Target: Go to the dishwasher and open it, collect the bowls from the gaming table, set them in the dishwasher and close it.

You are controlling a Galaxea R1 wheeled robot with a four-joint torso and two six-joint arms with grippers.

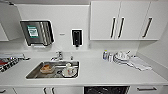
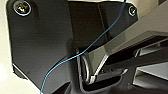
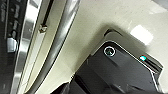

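I face a white table (image 1: 105, 72) with a steel sink (image 1: 53, 69) at about 8 o'clock; in it sit a brownish bowl-like dish (image 1: 47, 68) and a white cup on a plate (image 1: 69, 70). At 6 o'clock, under the table's front edge, the dishwasher (image 1: 106, 90) shows a dark front panel. Stacked dishes (image 1: 121, 58) and a cloth (image 1: 140, 63) lie at 3 o'clock, bottles (image 1: 107, 55) beside them. A towel dispenser (image 1: 37, 32) hangs at 10 o'clock. Whether my jaws are spread or pressed together, I cannot tell.
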